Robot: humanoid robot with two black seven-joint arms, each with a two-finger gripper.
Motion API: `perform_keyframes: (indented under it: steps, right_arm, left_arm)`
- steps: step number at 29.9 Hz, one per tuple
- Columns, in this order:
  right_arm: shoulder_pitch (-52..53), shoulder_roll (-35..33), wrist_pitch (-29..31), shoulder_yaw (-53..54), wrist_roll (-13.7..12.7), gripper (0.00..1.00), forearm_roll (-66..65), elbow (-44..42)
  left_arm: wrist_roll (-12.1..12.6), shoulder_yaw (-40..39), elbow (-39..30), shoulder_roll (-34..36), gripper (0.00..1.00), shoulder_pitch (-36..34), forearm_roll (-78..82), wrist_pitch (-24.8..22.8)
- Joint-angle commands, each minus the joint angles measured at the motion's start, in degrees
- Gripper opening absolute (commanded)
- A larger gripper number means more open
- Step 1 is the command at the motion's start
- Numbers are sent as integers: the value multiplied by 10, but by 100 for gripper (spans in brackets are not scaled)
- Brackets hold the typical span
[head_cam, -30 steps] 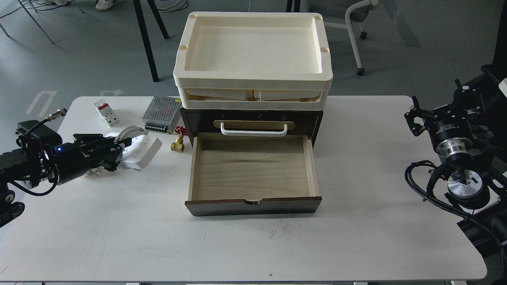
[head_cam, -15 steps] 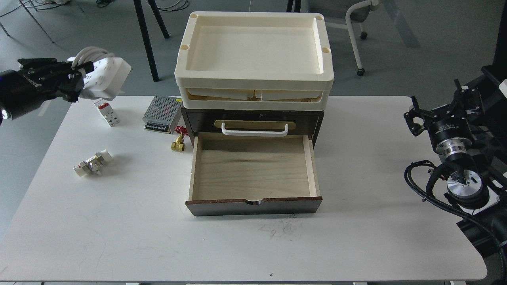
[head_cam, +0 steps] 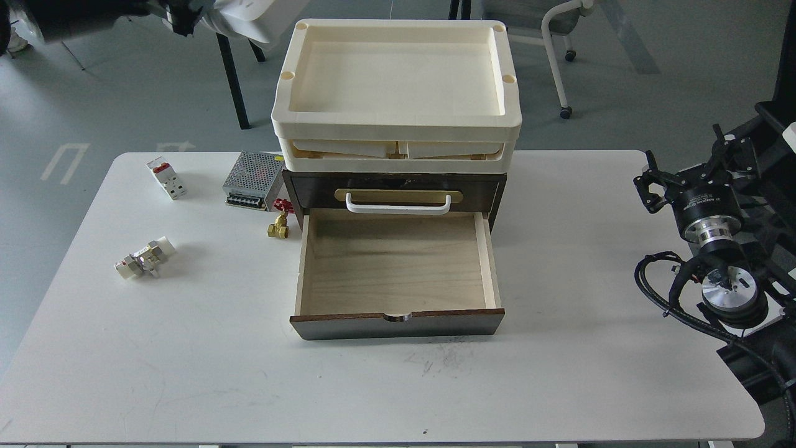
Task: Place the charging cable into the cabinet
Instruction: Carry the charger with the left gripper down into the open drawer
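The charging cable (head_cam: 252,15), a white power strip, hangs high at the top left, cut off by the view's upper edge. My left gripper (head_cam: 183,14) is shut on its left end, well above the table and left of the cream trays. The cabinet (head_cam: 298,186) is dark brown, with a white handle (head_cam: 398,205) on a brass plate. Its lower drawer (head_cam: 398,267) is pulled out toward me and its light wood inside is empty. My right gripper (head_cam: 650,185) rests off the table's right edge, small and dark, away from everything.
Two stacked cream trays (head_cam: 398,127) sit on top of the cabinet. A silver perforated box (head_cam: 252,179), a white-and-red breaker block (head_cam: 166,177), a brass valve (head_cam: 278,227) and a small white and metal fitting (head_cam: 143,258) lie on the white table (head_cam: 186,361) to the left of the cabinet.
My left gripper has lifted the charging cable off the table and carried it up and to the right, to the top of the view. The small fitting it covered now shows.
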Motion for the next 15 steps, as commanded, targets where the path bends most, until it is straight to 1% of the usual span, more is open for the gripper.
perform_keyframes:
  steps: [1,4,6,8,9,15]
  right_arm:
    - [0,-1,0,1,0,100,0,0]
    - [0,0,1,1,0,100,0,0]
    - [0,0,0,1,0,100,0,0]
    - [0,0,0,1,0,100,0,0]
    - [0,-1,0,0,0,100,0,0]
    - [0,-1,0,0,0,100,0,-1]
  left_arm:
    - [-17,-11,-39,-8,8,-8,-3,-14]
    - [-42,-5,-61,-3,8,-2,-4,-14]
    - [-54,-2,-81,8,8,6,-4,-14]
    - [-70,0,-96,21,8,27,-4,-12]
    - [-83,0,-96,24,8,39,-3,-9]
    - [-83,0,-96,53,7,102,-4,-6]
